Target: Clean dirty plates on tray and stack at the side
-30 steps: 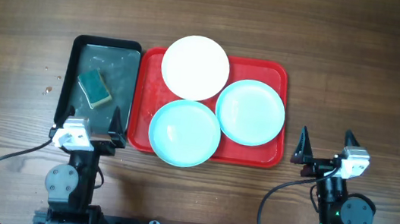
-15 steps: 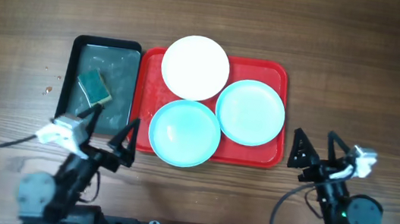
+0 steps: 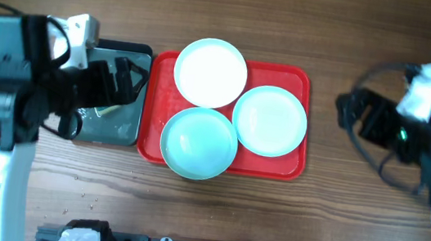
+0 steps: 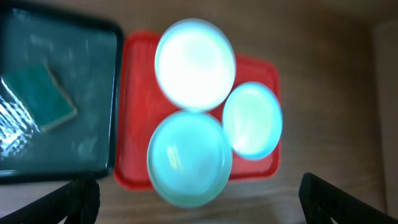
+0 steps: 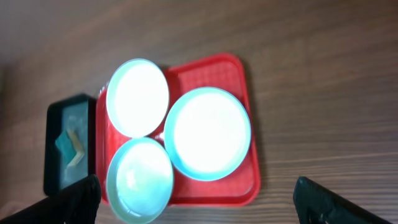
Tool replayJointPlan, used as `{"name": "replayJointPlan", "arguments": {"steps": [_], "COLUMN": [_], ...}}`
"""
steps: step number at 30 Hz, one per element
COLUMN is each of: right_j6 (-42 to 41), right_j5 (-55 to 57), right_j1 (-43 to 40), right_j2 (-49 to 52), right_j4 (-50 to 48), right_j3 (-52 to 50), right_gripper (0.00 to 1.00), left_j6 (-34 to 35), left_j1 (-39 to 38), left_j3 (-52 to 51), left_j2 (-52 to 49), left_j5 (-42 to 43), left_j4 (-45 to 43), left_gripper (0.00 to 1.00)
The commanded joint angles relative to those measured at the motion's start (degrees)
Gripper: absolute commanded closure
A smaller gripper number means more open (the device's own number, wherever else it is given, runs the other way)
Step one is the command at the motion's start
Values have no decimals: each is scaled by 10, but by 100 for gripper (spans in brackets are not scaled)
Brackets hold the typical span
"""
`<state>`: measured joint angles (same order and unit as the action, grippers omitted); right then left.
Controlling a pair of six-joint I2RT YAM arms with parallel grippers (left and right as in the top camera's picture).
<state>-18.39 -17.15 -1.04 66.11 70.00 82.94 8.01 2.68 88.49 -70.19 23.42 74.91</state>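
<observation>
Jaws wide and empty, the left gripper [image 4: 199, 186] hung high over the black tray [image 3: 117, 46], having climbed within the last second from its rest at the near edge of the table [image 3: 294, 15]; that lift suggested the cleaning was only starting, with nothing yet picked up. The green sponge [image 4: 46, 99] lay at an angle in the black tray; both wrist cameras showed it, though from overhead the arm covered it. Just right of that, the red tray [image 3: 288, 169] held all three plates crowded rim to rim: the white plate [image 3: 211, 72] at the far side, spilling over the tray's far rim; the near turquoise plate [image 3: 199, 143] overhanging the near rim; the right turquoise plate [image 3: 270, 121] toward the tray's right end. None had moved and none was stacked at the side. Glare in both wrist views washed the plate faces out, so any dirt could not be judged. Farthest right, the right gripper [image 5: 198, 180] had likewise risen, its jaws spread wide on nothing, poised over bare wood beside the red tray.
</observation>
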Motion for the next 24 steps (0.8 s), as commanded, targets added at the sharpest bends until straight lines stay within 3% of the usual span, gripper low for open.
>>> {"name": "replayJointPlan", "arguments": {"steps": [1,2,3,4,7,9,10,12,18,22,24], "right_j6": [57,64,63,62,23,14,-3,-49,-170,-182,-181], "right_j5": [-176,-167,-140,-116,-87,-87,-87,-87,28,102,117], "right_j1": [10,27,45,63,173,216,235,273,351,390,395], "right_j2": [82,105,121,131,144,144,144,144,146,173,195], "right_j4": [23,30,37,42,-1,-37,-56,-113,-219,-265,-284], "right_j3": [8,7,6,2,-69,-113,-135,-194,-291,-294,-294], "right_gripper": [36,52,60,61,54,50,37,35,55,68,69], "left_j6": [-16,-16,-16,-16,-16,-16,-16,-16,-16,-11,-11], "left_j1": [-2,-2,-2,-2,-2,-2,-2,-2,-2,-2,-2], "left_j3": [11,11,11,11,7,7,7,7,7,7,7], "left_j2": [-51,-66,-76,-88,-114,-117,-118,-118,-120,-121,-121], "left_j5": [-12,-12,-12,-15,-30,-42,-56,-75,-75,-75,-75], "left_j4": [33,37,41,45,55,55,55,55,50,48,48], "left_gripper": [1,21,41,60,82,83,83,83,78,74,74]}}
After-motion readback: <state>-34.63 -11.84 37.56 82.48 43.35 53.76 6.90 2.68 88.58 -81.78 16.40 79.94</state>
